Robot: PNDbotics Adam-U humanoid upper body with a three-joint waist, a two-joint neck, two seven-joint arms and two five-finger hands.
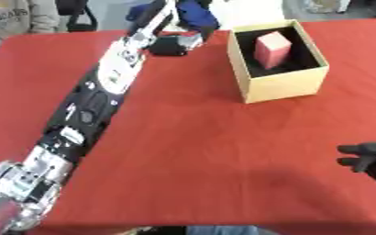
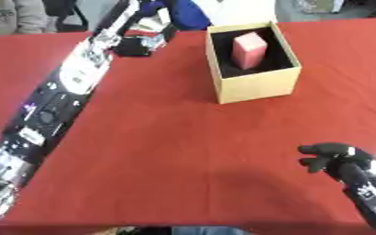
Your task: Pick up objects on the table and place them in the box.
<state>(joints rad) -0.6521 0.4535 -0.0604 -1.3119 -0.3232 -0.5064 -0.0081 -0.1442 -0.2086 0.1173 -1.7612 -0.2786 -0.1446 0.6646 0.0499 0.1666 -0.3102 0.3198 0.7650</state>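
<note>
An open cardboard box (image 1: 281, 87) stands at the far right of the red table, and a pink block (image 1: 272, 49) stands upright inside it on a dark lining. My left arm stretches from the lower left to the table's far edge. My left hand (image 1: 168, 46) hovers there, to the left of the box and just below a dark blue shape (image 1: 195, 13). Something small, white and red shows at the hand, but I cannot make out what it is. My right hand (image 2: 332, 157) hovers near the lower right corner, fingers relaxed and holding nothing.
The red table (image 1: 215, 147) fills the view, with my left forearm (image 1: 103, 87) running diagonally across its left side. A person in grey (image 1: 14, 18) sits beyond the far left corner, and a white surface shows behind the box.
</note>
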